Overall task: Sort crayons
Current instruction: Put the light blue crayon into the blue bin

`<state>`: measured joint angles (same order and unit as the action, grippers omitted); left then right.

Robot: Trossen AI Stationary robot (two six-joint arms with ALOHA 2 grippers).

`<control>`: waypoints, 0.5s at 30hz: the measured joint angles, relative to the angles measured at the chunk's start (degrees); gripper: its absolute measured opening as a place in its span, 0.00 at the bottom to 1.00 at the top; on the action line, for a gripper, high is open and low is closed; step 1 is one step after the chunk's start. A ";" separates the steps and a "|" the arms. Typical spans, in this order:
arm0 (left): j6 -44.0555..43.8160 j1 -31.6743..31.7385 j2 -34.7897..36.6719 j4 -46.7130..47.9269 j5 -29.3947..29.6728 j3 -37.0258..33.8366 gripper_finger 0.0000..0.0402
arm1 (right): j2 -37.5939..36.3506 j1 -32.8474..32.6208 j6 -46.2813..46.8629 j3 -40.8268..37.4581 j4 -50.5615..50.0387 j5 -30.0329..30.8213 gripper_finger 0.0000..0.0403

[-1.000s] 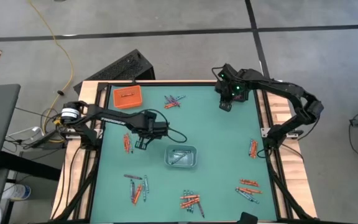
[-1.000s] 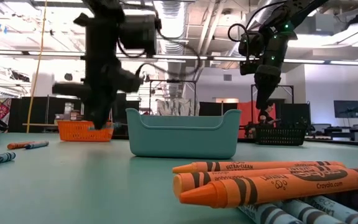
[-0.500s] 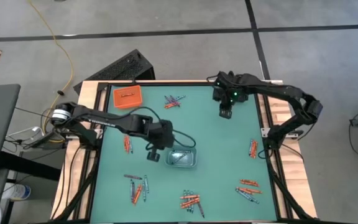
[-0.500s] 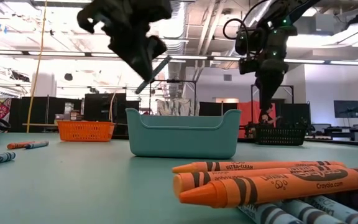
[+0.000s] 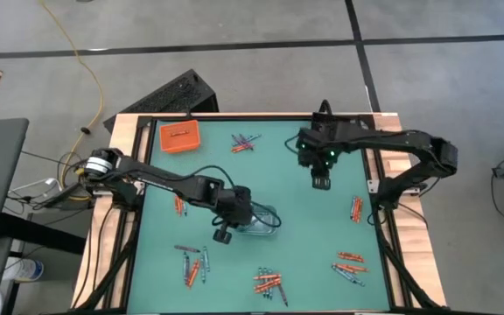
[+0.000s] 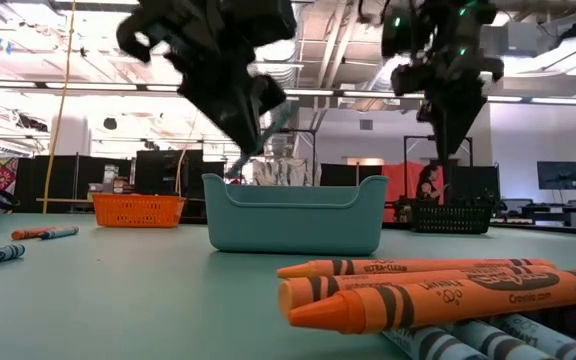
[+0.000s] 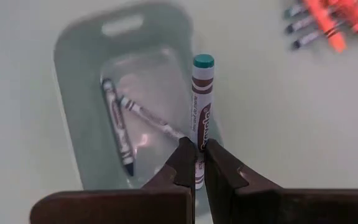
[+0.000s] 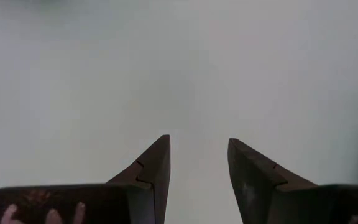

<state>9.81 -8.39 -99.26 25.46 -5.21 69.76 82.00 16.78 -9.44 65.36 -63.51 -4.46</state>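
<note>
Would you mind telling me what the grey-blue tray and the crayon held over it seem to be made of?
The tray looks like translucent moulded plastic with a slight sheen: rounded corners, a cut-out handle slot, the table's tint showing through. The crayon in the left gripper looks like wax in a matte printed paper wrapper, with a bare blue-green end.

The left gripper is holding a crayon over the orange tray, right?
Not quite. The left gripper does hold a crayon, but over the clear-grey tray, not the orange tray, which sits far off at the table's corner. The left wrist view shows it.
</note>
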 joint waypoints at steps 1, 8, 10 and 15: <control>0.00 0.00 -0.71 0.03 0.52 0.00 0.00 | -0.78 -1.51 1.13 0.00 -0.29 -0.01 0.38; 0.00 0.03 -1.22 -0.98 2.67 0.00 0.00 | -6.38 -13.48 11.60 0.00 -1.43 0.04 0.38; 0.00 0.03 -1.22 -1.05 2.39 0.00 0.00 | -7.98 -17.41 15.08 0.00 -1.48 0.78 0.38; 0.01 0.05 -2.19 -1.22 2.08 0.00 0.02 | -11.66 -27.21 23.99 0.00 -2.10 4.75 0.38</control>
<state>9.81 -8.34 -101.45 24.24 -3.14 69.76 70.33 -10.43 14.56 65.36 -65.61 0.29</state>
